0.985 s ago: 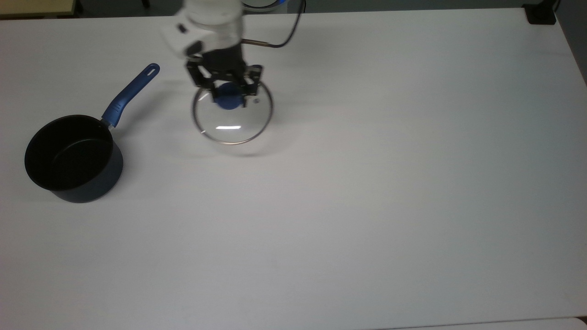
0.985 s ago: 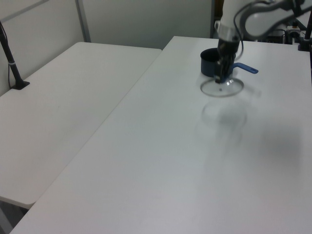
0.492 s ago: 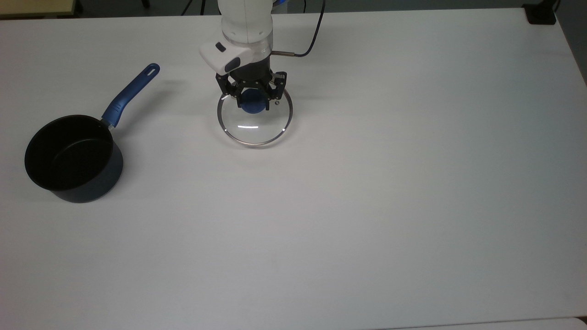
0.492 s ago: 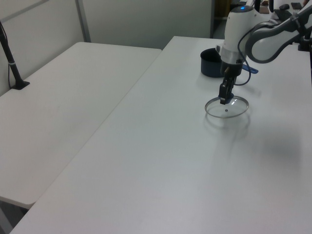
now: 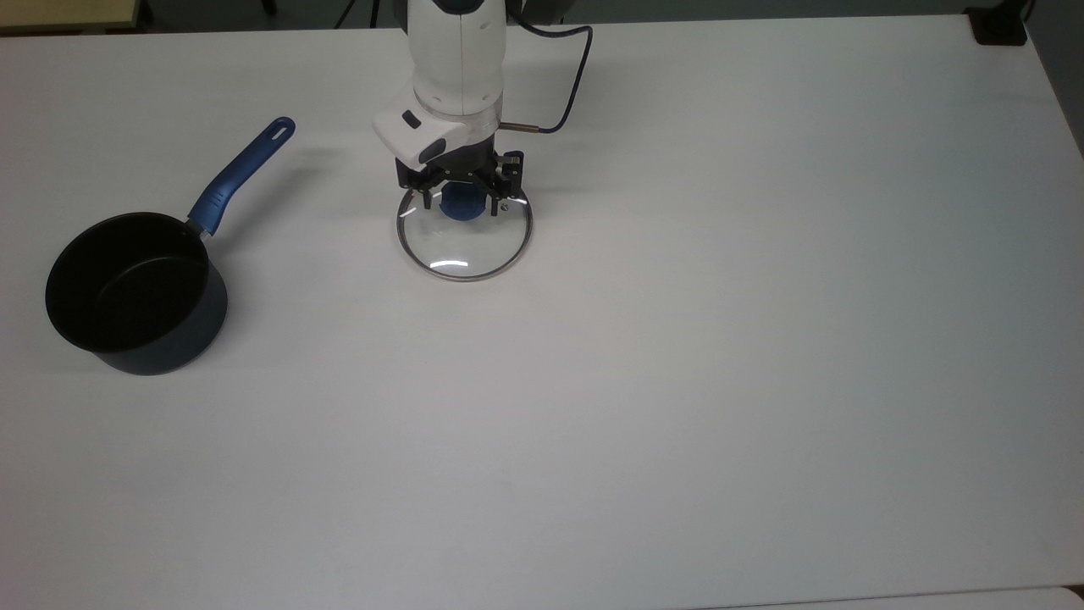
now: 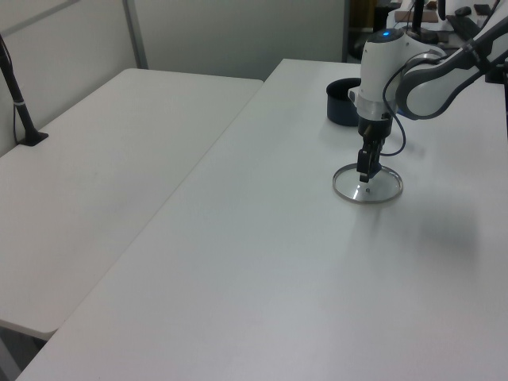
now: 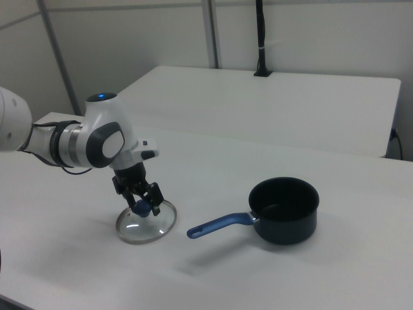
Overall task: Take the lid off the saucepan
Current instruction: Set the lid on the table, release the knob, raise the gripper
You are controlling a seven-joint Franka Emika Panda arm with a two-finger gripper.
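Note:
The clear glass lid (image 5: 464, 247) with its blue knob (image 5: 461, 203) sits low on the white table, right of the saucepan in the top view. My gripper (image 5: 463, 202) comes straight down on it, its black fingers open on either side of the knob. In the left view the gripper (image 6: 363, 176) stands over the lid (image 6: 382, 187); in the right view its open fingers are around the knob of the lid (image 7: 143, 227). The dark navy saucepan (image 5: 127, 292) stands uncovered at the top view's left, with its blue handle (image 5: 241, 174) pointing up and right. The same pan (image 7: 284, 210) is at the right view's right.
A dark cable (image 5: 569, 80) loops off the arm's wrist. A black block (image 5: 999, 25) sits at the table's far right corner in the top view. A second white table (image 6: 87, 175) adjoins, with a black post (image 6: 17, 99) clamped to it.
The gripper carried the lid to the top view's right, away from the saucepan, then lowered it until it sits down at the table. The saucepan has stayed put.

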